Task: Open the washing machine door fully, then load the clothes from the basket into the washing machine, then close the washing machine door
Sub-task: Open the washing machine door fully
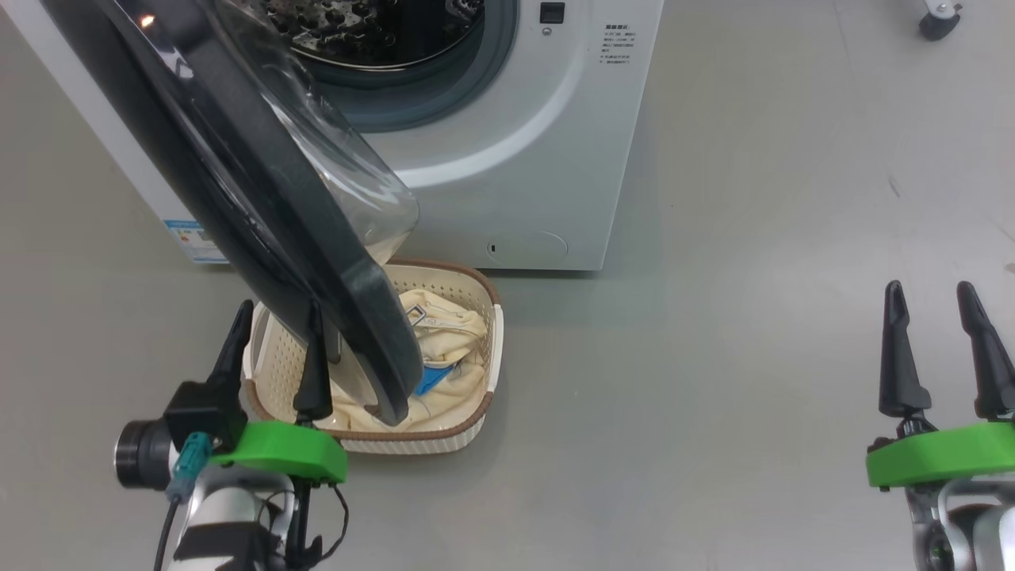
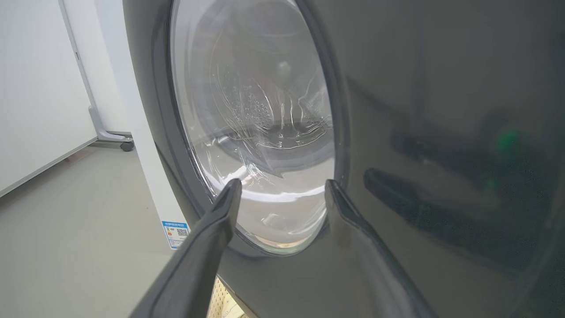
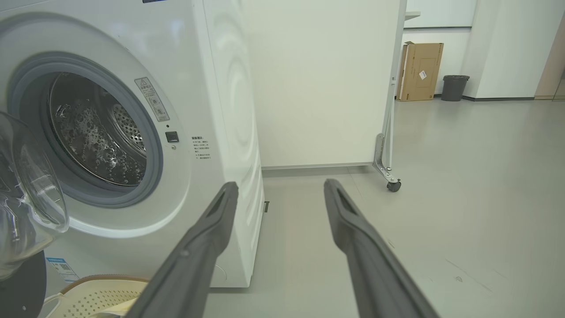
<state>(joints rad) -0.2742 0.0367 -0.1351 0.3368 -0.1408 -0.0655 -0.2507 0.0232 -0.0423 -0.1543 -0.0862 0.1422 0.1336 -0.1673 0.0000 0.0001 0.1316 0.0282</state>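
The white washing machine (image 1: 539, 159) stands at the top with its steel drum (image 1: 373, 32) exposed. The washing machine door (image 1: 262, 198), black-rimmed with a bulging glass bowl, is swung out towards me and hangs over the basket (image 1: 277, 357). In the cream basket lie the pale yellow clothes (image 1: 444, 333), partly hidden by the door. My left gripper (image 1: 279, 313) is open at the door's lower edge, its fingers close against the outer face of the door (image 2: 441, 132). My right gripper (image 1: 930, 293) is open and empty over bare floor, far right of the basket.
A white wheeled partition with a caster (image 3: 393, 185) stands to the right of the machine. A cardboard box (image 3: 419, 70) and a dark bin (image 3: 454, 87) sit far back. The partition's caster (image 1: 940, 20) shows at the top right. Grey floor stretches to the machine's right.
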